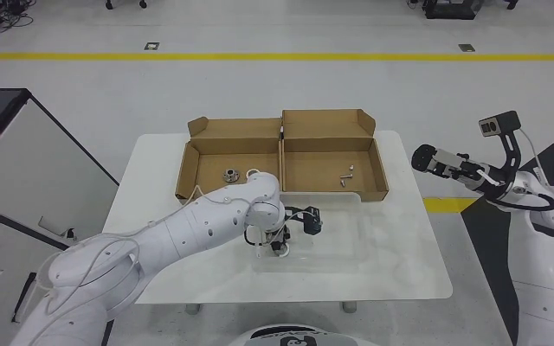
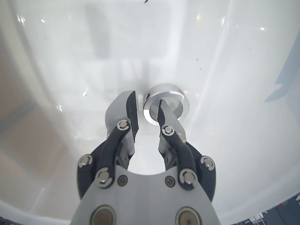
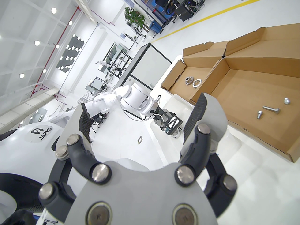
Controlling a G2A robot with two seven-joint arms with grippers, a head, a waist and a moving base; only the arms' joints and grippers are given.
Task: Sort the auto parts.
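A silver metal collar ring (image 2: 167,93) lies on the floor of a clear plastic tray (image 2: 211,47) on the table. My left gripper (image 2: 145,97) reaches down into the tray and is open. One finger (image 2: 164,118) is inside the ring's bore and the other pad (image 2: 132,113) stands just outside its wall with a small gap. In the top view the left gripper (image 1: 279,245) sits at the tray's (image 1: 363,246) left part. My right gripper (image 3: 143,103) is open and holds nothing; it hangs in the air past the table's right edge (image 1: 421,158).
Two open cardboard boxes stand at the table's back. The left box (image 1: 208,169) holds a flange (image 3: 188,80) and a flat ring (image 3: 197,82). The right box (image 1: 316,169) holds a bolt (image 3: 271,110) and two small fasteners (image 3: 259,114). The table's front right is bare.
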